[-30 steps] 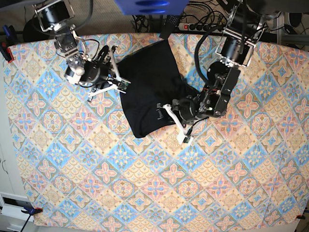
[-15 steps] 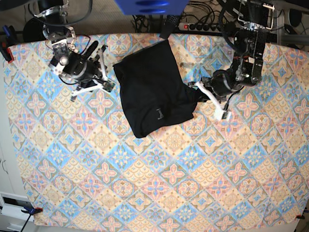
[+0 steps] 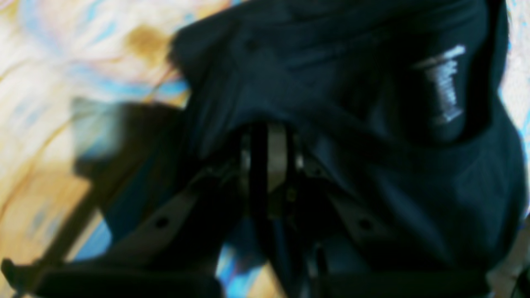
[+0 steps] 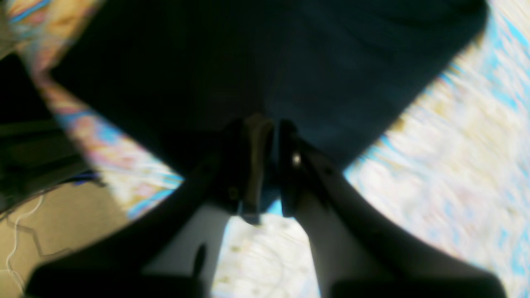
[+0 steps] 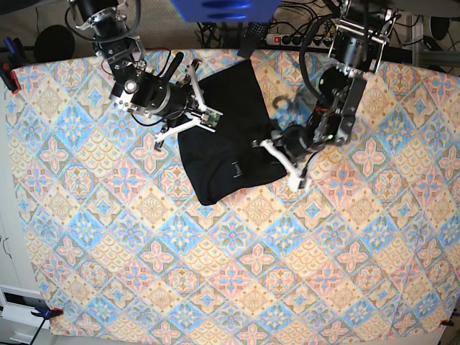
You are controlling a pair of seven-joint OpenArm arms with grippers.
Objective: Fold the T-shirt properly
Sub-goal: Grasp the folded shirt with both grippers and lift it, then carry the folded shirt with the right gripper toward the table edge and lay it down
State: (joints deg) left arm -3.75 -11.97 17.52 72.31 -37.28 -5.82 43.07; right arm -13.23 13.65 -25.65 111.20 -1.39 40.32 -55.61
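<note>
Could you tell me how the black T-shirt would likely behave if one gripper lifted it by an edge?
The T-shirt would probably droop and unfold, since it lies soft and creased on the tablecloth. It looks light for its size. Pushed, it would likely bunch rather than slide whole.

The T-shirt (image 5: pixel 226 140) is plain black with one small pale mark (image 5: pixel 236 169). The tablecloth (image 5: pixel 237 280) under it shows diamond tiles in blue, peach, pink and cream, with flower shapes.
</note>
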